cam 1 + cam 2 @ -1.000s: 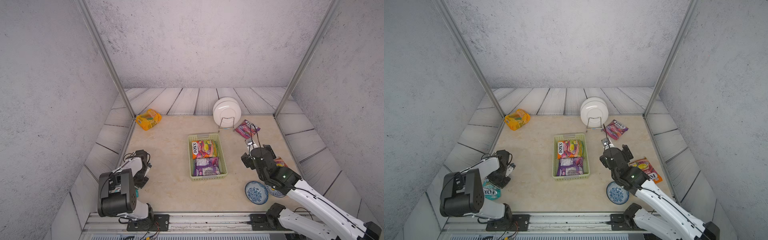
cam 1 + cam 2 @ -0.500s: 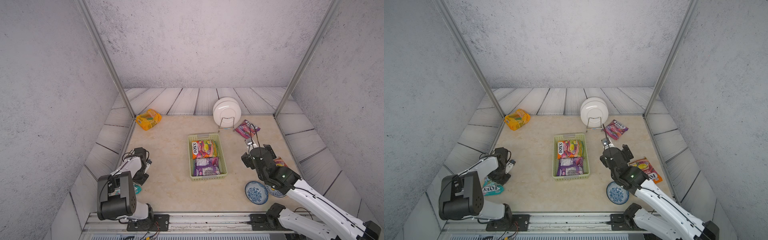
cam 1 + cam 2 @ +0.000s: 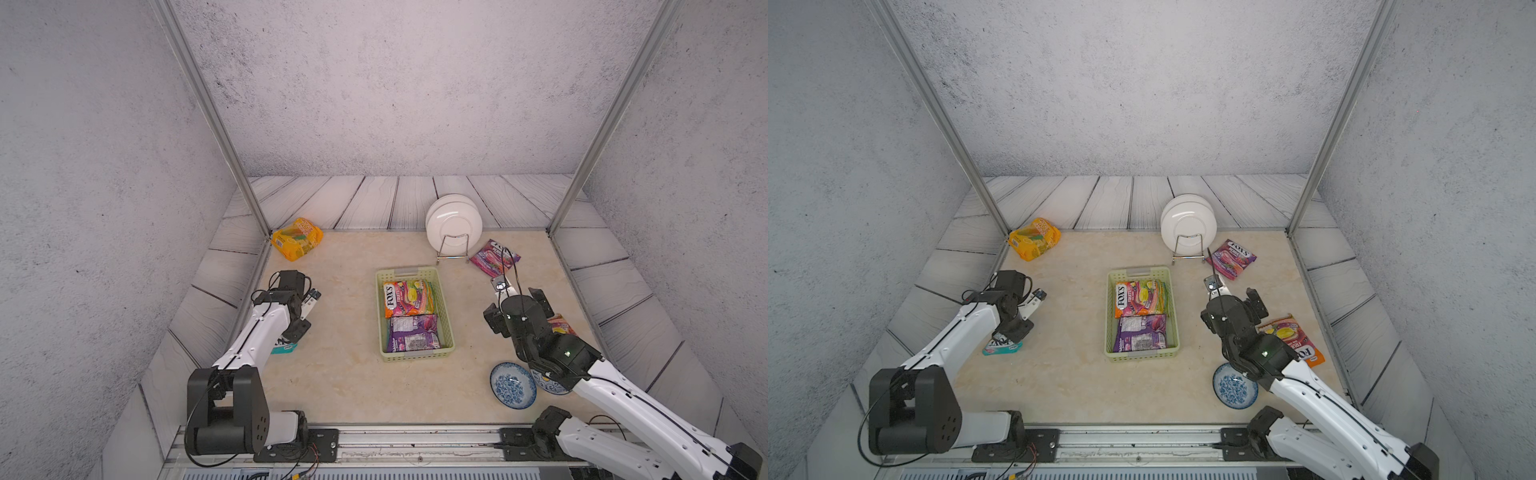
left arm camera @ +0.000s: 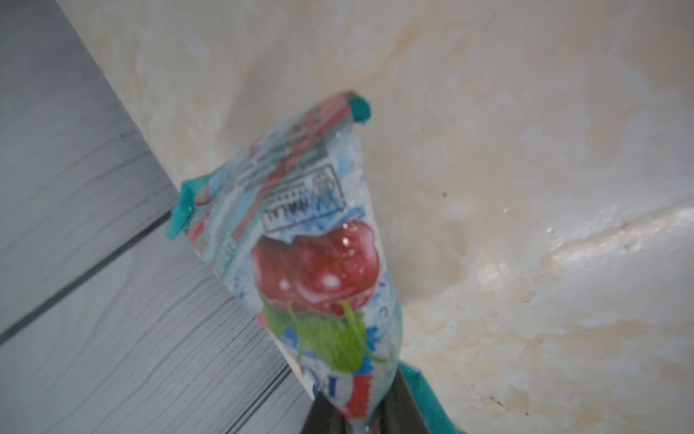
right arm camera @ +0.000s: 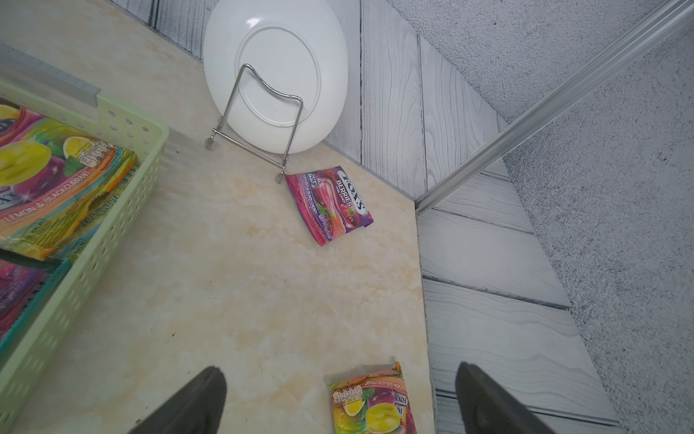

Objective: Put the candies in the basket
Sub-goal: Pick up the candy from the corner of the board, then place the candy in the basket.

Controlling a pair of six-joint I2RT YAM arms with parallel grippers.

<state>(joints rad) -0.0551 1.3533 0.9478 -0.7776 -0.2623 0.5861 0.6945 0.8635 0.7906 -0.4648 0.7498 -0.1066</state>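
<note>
The table (image 3: 340, 386) has bare room on both sides of the basket (image 3: 415, 356), which holds two packets lying flat. Far back-left of the basket, tight against the corner post (image 3: 249, 199), sits the puffy yellow-orange bag (image 3: 297, 239). It looks light and soft, best pinched at a seam. Left of the basket, near the table's edge, the left jaws are clamped on one end of the teal packet (image 4: 315, 233). It is glossy and limp, so it will likely droop and may slip. Right of the basket, the right jaws stand wide apart and empty above the orange packet (image 3: 1291, 340). The purple packet (image 5: 328, 203) lies beyond, touching the plate rack (image 5: 255, 124).
</note>
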